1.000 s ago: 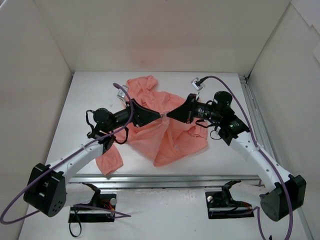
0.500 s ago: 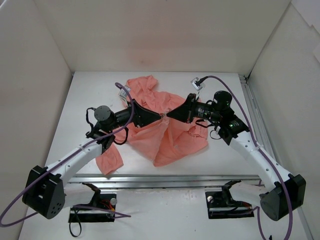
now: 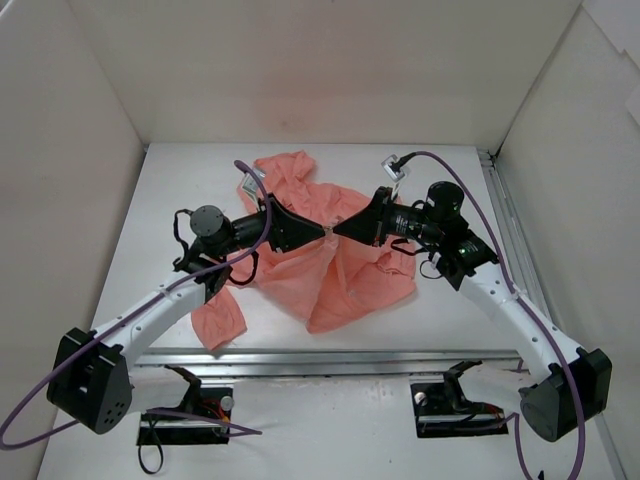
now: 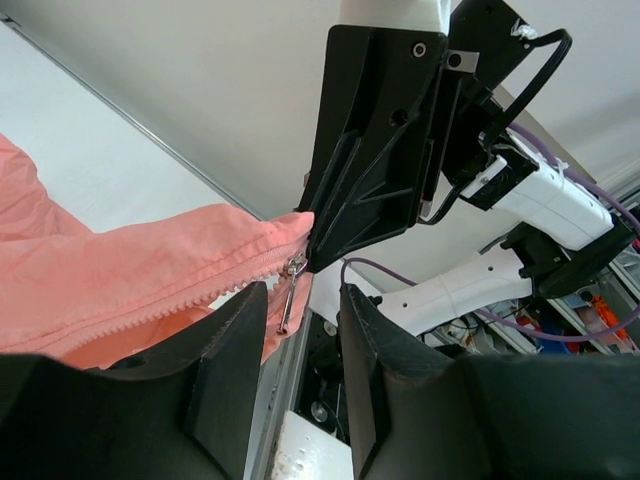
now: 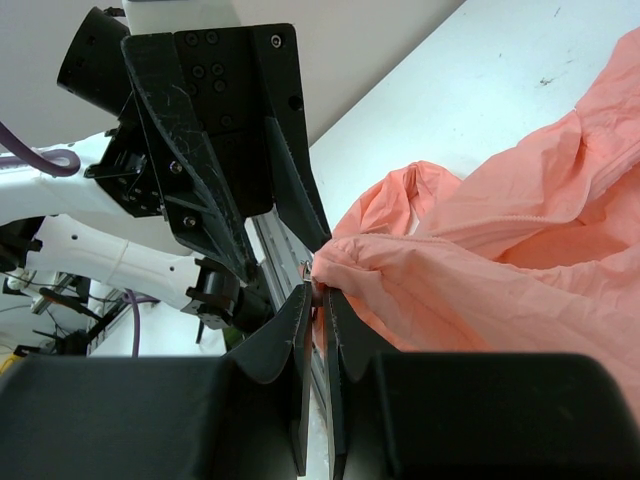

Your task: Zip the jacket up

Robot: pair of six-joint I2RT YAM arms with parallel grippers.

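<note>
The salmon-pink jacket (image 3: 345, 275) lies crumpled on the white table between my two arms. My right gripper (image 3: 338, 231) is shut on the jacket's front edge right at the zip slider, and the pinched fabric shows in the right wrist view (image 5: 318, 296). My left gripper (image 3: 320, 232) faces it tip to tip and is open. In the left wrist view the metal zip pull (image 4: 288, 300) hangs from the slider in the gap of my left gripper (image 4: 300, 325), close to the left finger (image 4: 235, 350). White zip teeth (image 4: 190, 300) run along the lifted edge.
White walls enclose the table on three sides. A metal rail (image 3: 330, 360) runs along the near edge and another (image 3: 510, 230) along the right side. One sleeve (image 3: 215, 320) trails toward the near left, and the hood (image 3: 280, 170) lies at the back.
My left arm's wrist has shifted slightly toward the back and right, closer to the right gripper. The right arm and the jacket have stayed put.
</note>
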